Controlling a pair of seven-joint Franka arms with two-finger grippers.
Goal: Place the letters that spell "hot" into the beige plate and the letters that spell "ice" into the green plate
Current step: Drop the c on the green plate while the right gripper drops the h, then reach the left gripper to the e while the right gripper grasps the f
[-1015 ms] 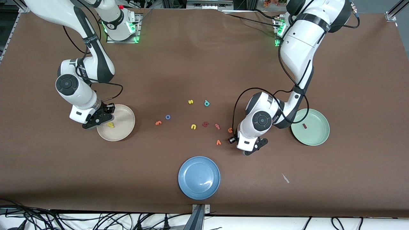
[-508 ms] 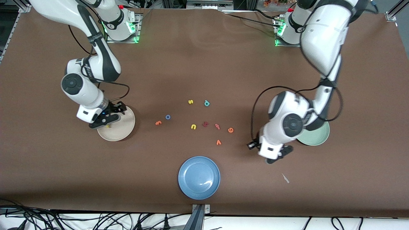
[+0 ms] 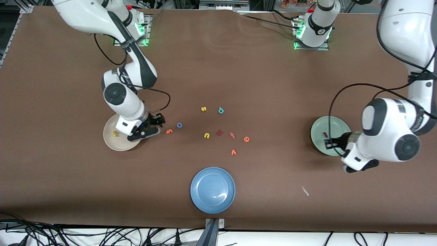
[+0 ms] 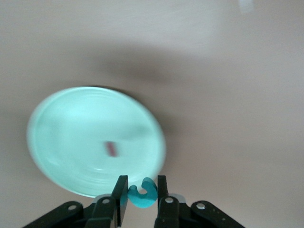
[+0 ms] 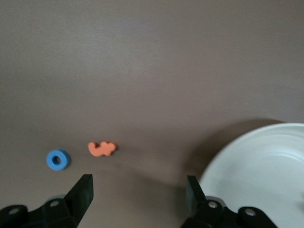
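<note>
Over the rim of the green plate (image 3: 336, 128) hangs my left gripper (image 3: 330, 144), shut on the teal c (image 4: 142, 192). The dark maroon i (image 3: 325, 135) lies in that plate (image 4: 80, 137), also visible as i (image 4: 112, 148). My right gripper (image 3: 154, 125) is open and empty over the table beside the beige plate (image 3: 114, 143), where the yellow h (image 3: 116, 133) lies. The orange t (image 3: 169, 131) and blue o (image 3: 179, 125) lie just past its fingers, seen as t (image 5: 101, 148) and o (image 5: 58, 159). The orange e (image 3: 246, 139) lies mid-table.
Other letters lie mid-table: yellow s (image 3: 203, 109), teal p (image 3: 221, 110), yellow u (image 3: 206, 135), a maroon letter (image 3: 219, 133), a pinkish-red letter (image 3: 232, 135), orange v (image 3: 234, 152). A blue plate (image 3: 212, 189) sits nearest the front camera. A pale scrap (image 3: 305, 190) lies nearby.
My right gripper opened, left the yellow h in the beige plate and moved toward the orange t. My left arm carried the teal c from the letter cluster to the green plate.
</note>
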